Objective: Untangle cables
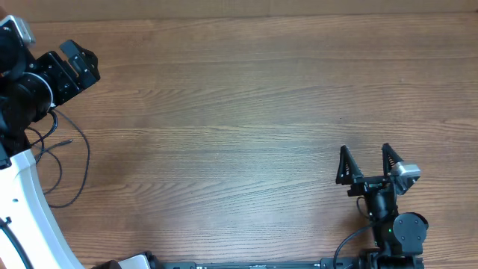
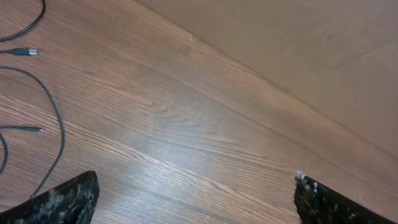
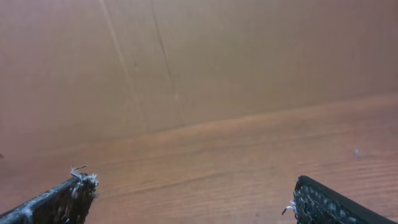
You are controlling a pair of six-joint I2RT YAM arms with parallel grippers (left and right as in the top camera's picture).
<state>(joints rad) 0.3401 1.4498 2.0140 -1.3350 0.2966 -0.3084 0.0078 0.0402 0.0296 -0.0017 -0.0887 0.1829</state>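
Left gripper [image 2: 196, 180]: my fingers are spread wide over the brown wooden table [image 1: 239, 90], pinching nothing. Thin black cables with silvery plugs [image 2: 62, 132] lie loose near its left finger. Right gripper [image 1: 366, 161]: likewise spread, empty, well apart from the cables.

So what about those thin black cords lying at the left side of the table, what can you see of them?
The cables are thin, black and flexible, lying slack on the wooden table near its left edge. They curve in wide open loops, not a tight knot. The left wrist view shows two ends: a small silvery plug and a slimmer tip. How many cords there are cannot be told. Where visible, only the table touches them.
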